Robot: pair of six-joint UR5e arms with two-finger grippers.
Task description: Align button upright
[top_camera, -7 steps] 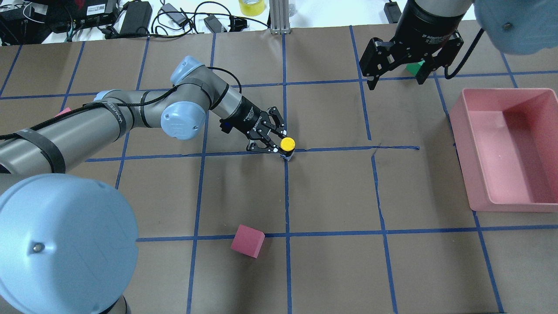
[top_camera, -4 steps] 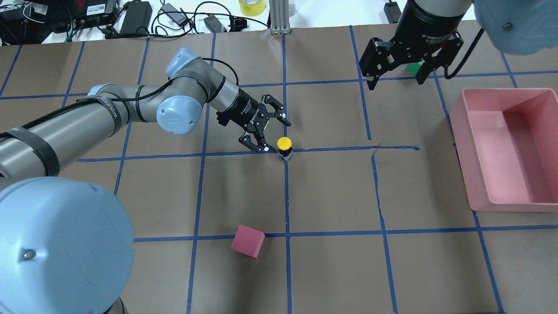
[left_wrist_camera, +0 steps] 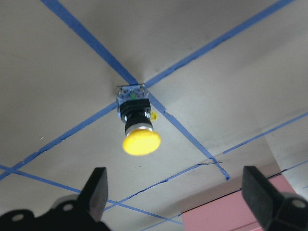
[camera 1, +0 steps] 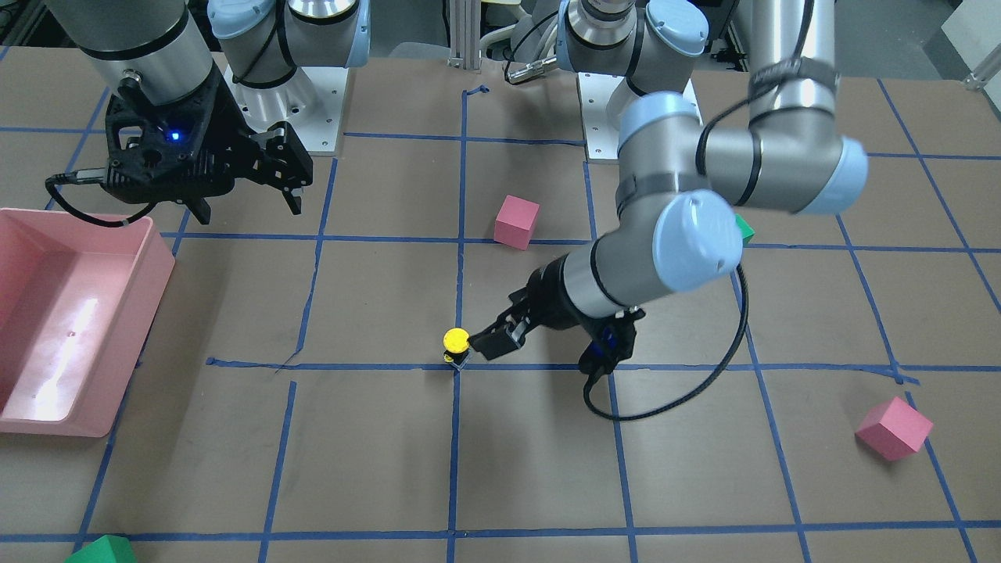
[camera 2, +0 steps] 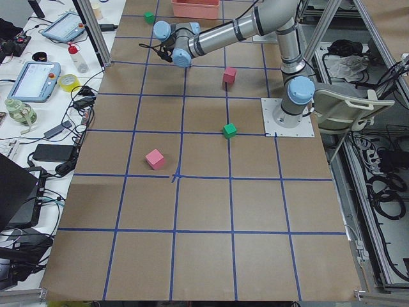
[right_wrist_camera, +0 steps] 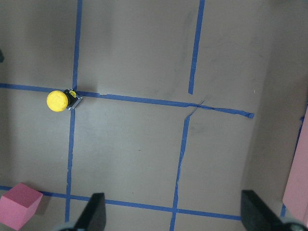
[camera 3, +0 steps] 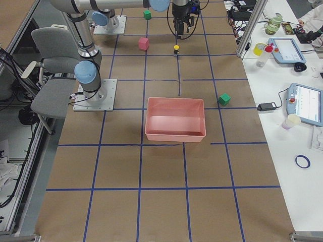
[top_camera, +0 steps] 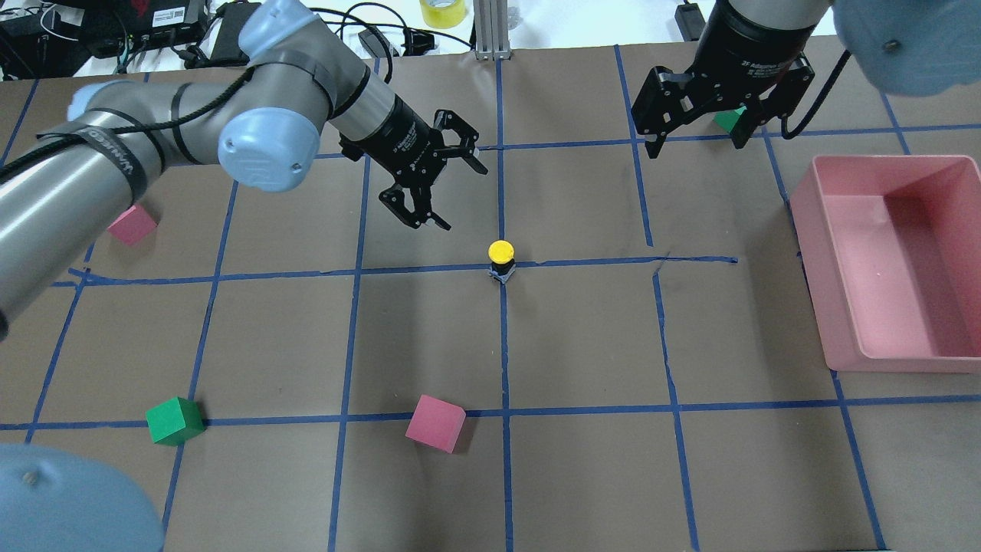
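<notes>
The button [top_camera: 501,254] stands upright on a blue tape crossing, yellow cap up, black body and silvery base below. It also shows in the front view [camera 1: 456,342] and in the left wrist view [left_wrist_camera: 138,126]. My left gripper [top_camera: 464,198] is open and empty. It hangs above the table, back and to the left of the button, and does not touch it. Its fingers [left_wrist_camera: 98,188] frame the button from a distance. My right gripper [top_camera: 697,143] is open and empty, high over the far right of the table.
A pink bin [top_camera: 811,253] stands at the right edge. Pink cubes lie at the front middle [top_camera: 435,423] and at the left [top_camera: 132,225]. A green cube [top_camera: 175,420] lies front left, and another [top_camera: 730,119] sits behind the right gripper. Cables lie along the far edge.
My left gripper has drawn away from the button, up and to the far left, with its jaws open. The button stays standing on the crossing. The right arm has not moved.
</notes>
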